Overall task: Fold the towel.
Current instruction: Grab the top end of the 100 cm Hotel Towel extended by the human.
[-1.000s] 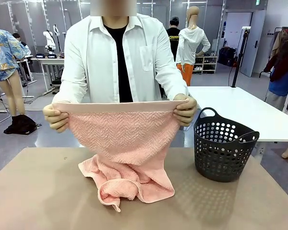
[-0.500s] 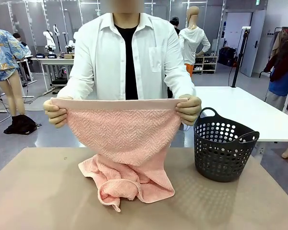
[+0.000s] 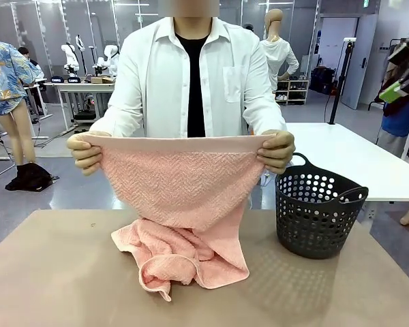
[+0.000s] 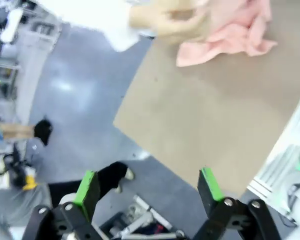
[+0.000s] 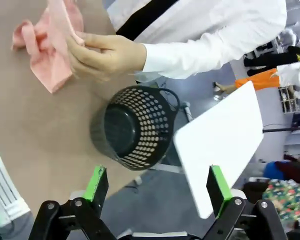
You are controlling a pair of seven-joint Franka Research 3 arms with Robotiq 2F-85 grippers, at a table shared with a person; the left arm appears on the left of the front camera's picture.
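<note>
Front view, step: the opening stage. A person across the table (image 3: pixel 54 272) holds the towel (image 3: pixel 177 184) up by its top edge, 1 hand (image 3: pixel 86 151) at each corner. Its lower part lies heaped on the table, and no fold looks made yet.
Front view, surroundings: a dark basket (image 3: pixel 317 208) stands on the table near the heap.
Left wrist view, claw: the left claw (image 4: pixel 147 182) is wide and empty, out past the table's edge.
Left wrist view, towel: the heap (image 4: pixel 235 35) lies on the table, well apart from the claw.
Right wrist view, claw: the right claw (image 5: pixel 157 177) is wide and empty, out past the table's edge.
Right wrist view, towel: pinched in the person's hand beyond the basket, well apart.
Next move: probably each claw must travel in to a free lower corner and pinch 1 layer, not the bunch.
</note>
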